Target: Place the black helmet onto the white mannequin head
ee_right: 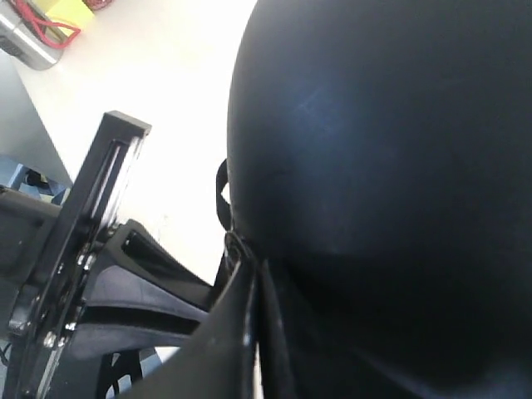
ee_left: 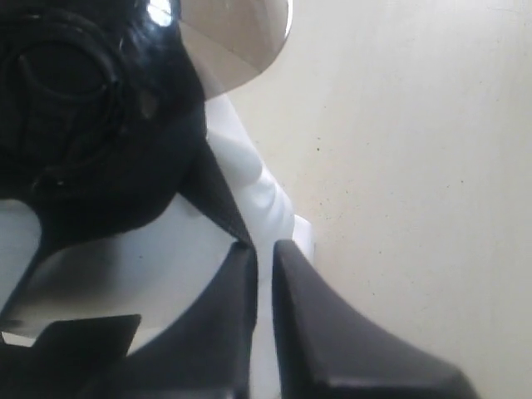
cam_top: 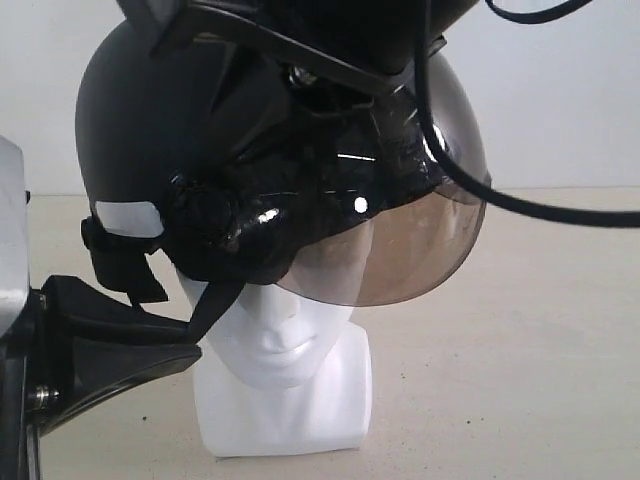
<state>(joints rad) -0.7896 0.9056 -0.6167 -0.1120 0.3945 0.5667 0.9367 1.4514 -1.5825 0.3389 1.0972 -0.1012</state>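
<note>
Centre table: black helmet (cam_top: 180, 130) sits low over white mannequin head (cam_top: 285, 340), visor tipped right | left gripper (ee_left: 264, 249) clenched just left of the head, strap end at its tips | right gripper (ee_right: 256, 278) shut against the helmet's shell

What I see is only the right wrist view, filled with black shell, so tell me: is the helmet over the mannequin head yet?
Observer: Yes. The black helmet sits over the white mannequin head, hiding its eyes; nose, mouth and chin show below.
Operator: And the visor?
Observer: Off-centre: it hangs toward the exterior view's right, past the face.
Operator: Where's the left pincer?
Observer: Shut, near the neck, a helmet strap reaching its tips.
</note>
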